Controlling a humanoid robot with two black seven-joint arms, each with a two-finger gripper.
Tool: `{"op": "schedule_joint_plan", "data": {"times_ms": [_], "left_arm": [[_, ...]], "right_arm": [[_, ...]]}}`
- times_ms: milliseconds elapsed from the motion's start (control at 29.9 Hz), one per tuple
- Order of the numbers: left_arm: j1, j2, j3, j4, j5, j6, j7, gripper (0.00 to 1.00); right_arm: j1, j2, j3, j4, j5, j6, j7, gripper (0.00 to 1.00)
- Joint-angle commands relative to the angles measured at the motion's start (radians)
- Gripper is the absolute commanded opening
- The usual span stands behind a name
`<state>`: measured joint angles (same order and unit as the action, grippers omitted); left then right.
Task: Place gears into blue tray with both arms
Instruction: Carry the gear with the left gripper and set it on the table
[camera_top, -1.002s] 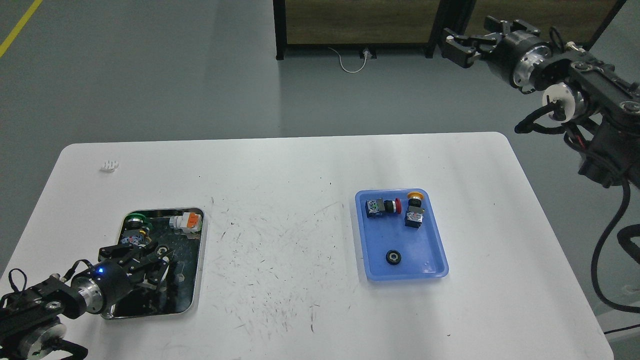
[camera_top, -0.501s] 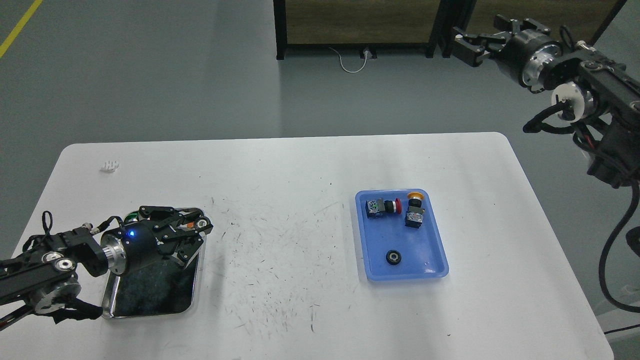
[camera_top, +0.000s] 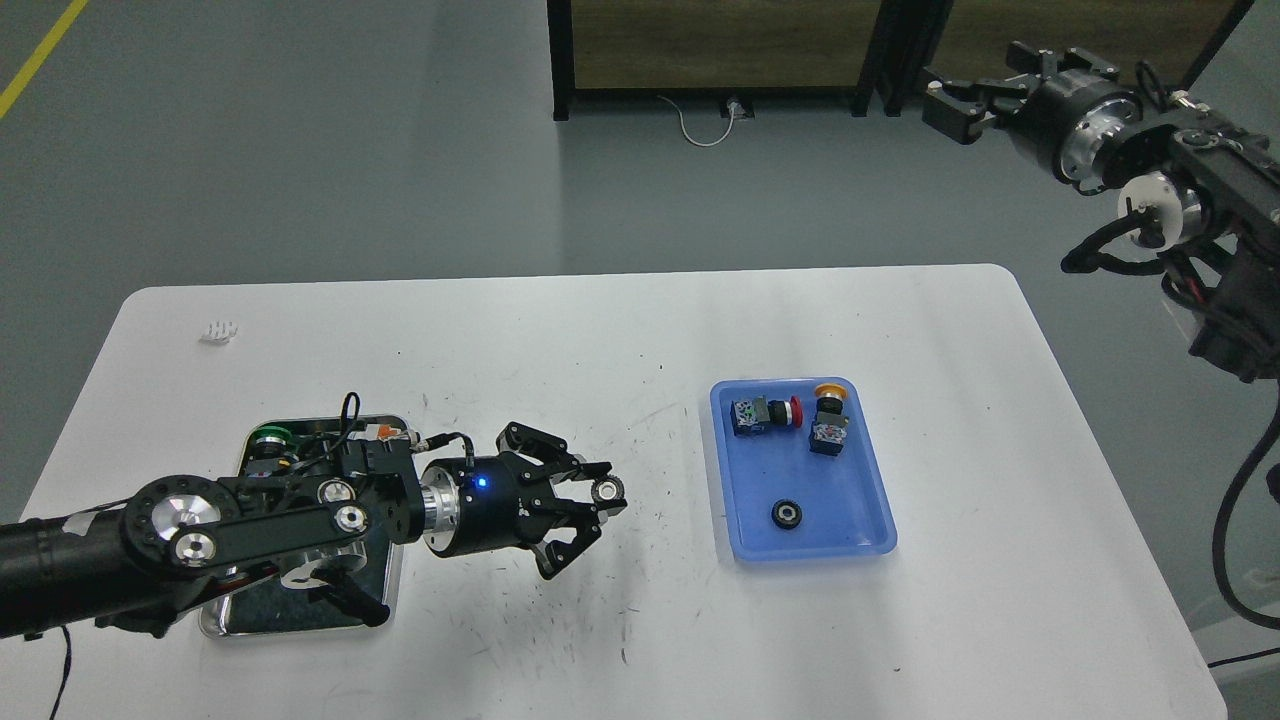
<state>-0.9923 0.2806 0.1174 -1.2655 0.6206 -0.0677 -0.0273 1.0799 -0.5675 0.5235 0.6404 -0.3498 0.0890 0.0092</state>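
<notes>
A small black toothed gear sits pinched at the very tips of the left gripper, above the bare white surface between the silver metal tray near its left edge and the blue plastic tray, where another gear lies. With so shallow a hold, a jolt could drop it short. The right gripper, beyond the far right corner, looks parted and empty.

two gears, two trays, four-ish push-button switches and our two arms
</notes>
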Motion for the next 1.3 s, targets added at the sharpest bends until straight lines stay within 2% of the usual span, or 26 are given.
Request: {"op": "schedule_joint_plan", "data": {"times_ms": [0,134,267,601,935,1136,1269], "left_arm": [[0.0,-0.095,0.018,0.087,0.001,0.002,0.0,0.33],[0.012,-0.153,0.018,0.196,-0.002,0.002,-0.002,0.33],[0.03,-0.175,0.018,0.255,-0.004,0.002,0.0,0.34],[0.077,-0.281,0.018,0.337,0.002,0.009,0.001,0.34],[0.084,-0.281,0.045,0.425,-0.007,0.006,-0.002,0.37],[0.084,-0.281,0.045,0.426,-0.008,0.006,0.0,0.49],[0.083,-0.281,0.041,0.426,-0.012,0.009,0.0,0.73]], "right_arm": [[0.0,0.0,-0.002,-0.001,0.0,0.0,0.0,0.95],[0.0,-0.002,-0.002,-0.001,0.0,0.0,0.0,0.95],[0.0,-0.002,-0.002,-0.001,0.0,0.002,0.0,0.95],[0.002,0.008,-0.003,-0.013,0.0,0.001,0.0,0.95],[-0.005,0.008,-0.005,-0.013,-0.003,0.001,0.002,0.95],[-0.009,0.009,-0.005,-0.013,-0.015,0.0,0.002,0.95],[-0.009,0.009,-0.005,-0.013,-0.015,0.0,0.002,0.95]]}}
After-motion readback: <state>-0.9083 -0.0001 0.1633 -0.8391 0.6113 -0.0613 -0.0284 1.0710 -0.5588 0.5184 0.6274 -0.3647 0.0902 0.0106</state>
